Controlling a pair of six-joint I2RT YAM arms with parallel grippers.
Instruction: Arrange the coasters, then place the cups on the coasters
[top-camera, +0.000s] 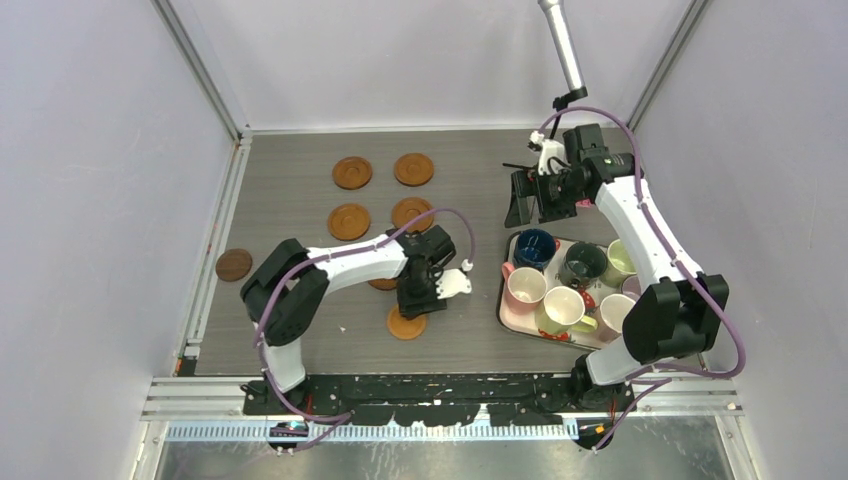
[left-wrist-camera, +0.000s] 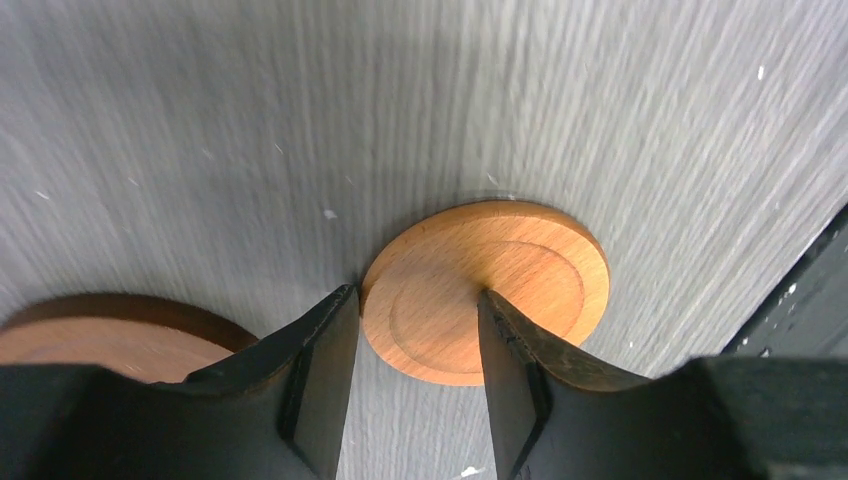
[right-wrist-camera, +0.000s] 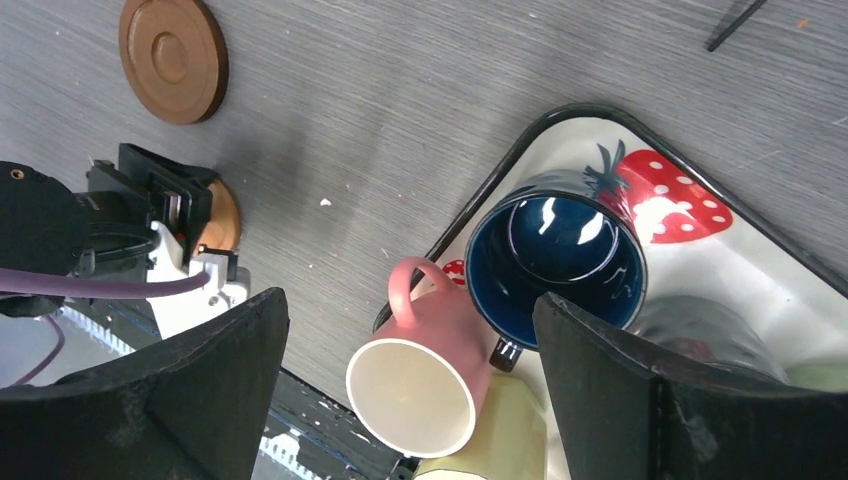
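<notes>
Several brown coasters lie on the table: four (top-camera: 352, 172) at the back, a darker one (top-camera: 234, 265) far left, one (top-camera: 406, 323) near the front. My left gripper (top-camera: 420, 300) hovers low over that front coaster (left-wrist-camera: 490, 290). It is open: one fingertip is at the disc's edge, the other over its top, gripping nothing. Another coaster (left-wrist-camera: 100, 340) lies beside it. The cups stand on the tray: pink (right-wrist-camera: 430, 370), dark blue (right-wrist-camera: 555, 260), pale yellow (top-camera: 563, 308), dark grey (top-camera: 582, 263), light green (top-camera: 618, 262). My right gripper (right-wrist-camera: 408, 300) hangs wide open above them, empty.
The white strawberry-print tray (right-wrist-camera: 560, 115) sits at the right, in front of the right arm's base. Metal frame rails run along the table's left and back edges. The black base plate (top-camera: 450, 385) lines the near edge.
</notes>
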